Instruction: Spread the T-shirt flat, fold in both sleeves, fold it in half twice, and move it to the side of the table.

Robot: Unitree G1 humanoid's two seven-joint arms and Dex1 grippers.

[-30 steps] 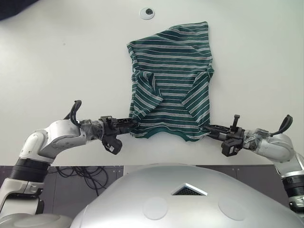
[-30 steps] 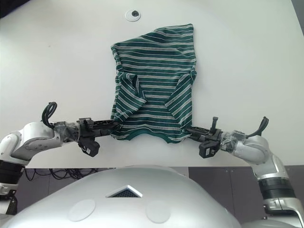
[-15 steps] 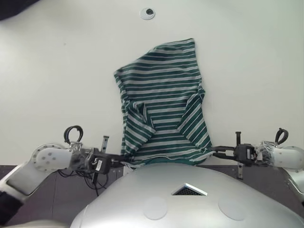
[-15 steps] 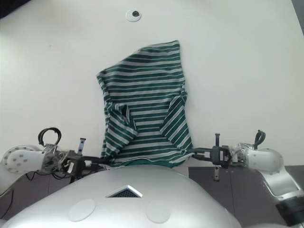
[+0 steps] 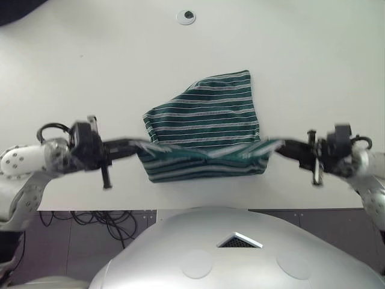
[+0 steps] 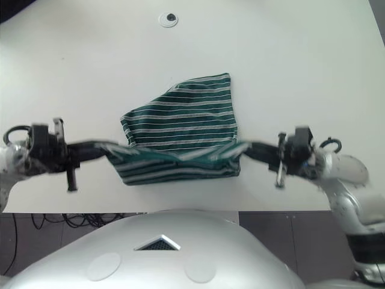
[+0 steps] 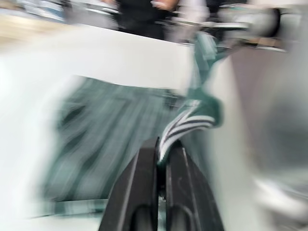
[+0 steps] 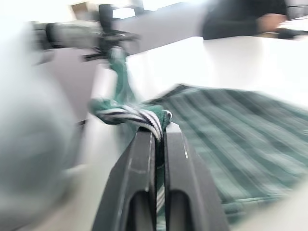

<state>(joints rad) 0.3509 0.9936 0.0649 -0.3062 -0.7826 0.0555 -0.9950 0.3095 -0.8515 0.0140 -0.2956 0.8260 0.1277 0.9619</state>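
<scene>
Nearest me, the left tool (image 5: 139, 145) and right tool (image 5: 274, 145) each clamp 1 near corner of the T-shirt (image 5: 207, 117), holding that edge up over the near part of the surface (image 5: 313, 72). The risk I see is that a thin pinch slips, or the 2 arms carry unevenly, and the fold lands crooked. Beyond, the dark green, white-striped cloth lies flat mid-surface, its lifted edge sagging between the tools. A small round disc (image 5: 186, 16) sits far back.

Round disc (image 5: 186, 16), tangled floor cables (image 5: 101, 218)
</scene>
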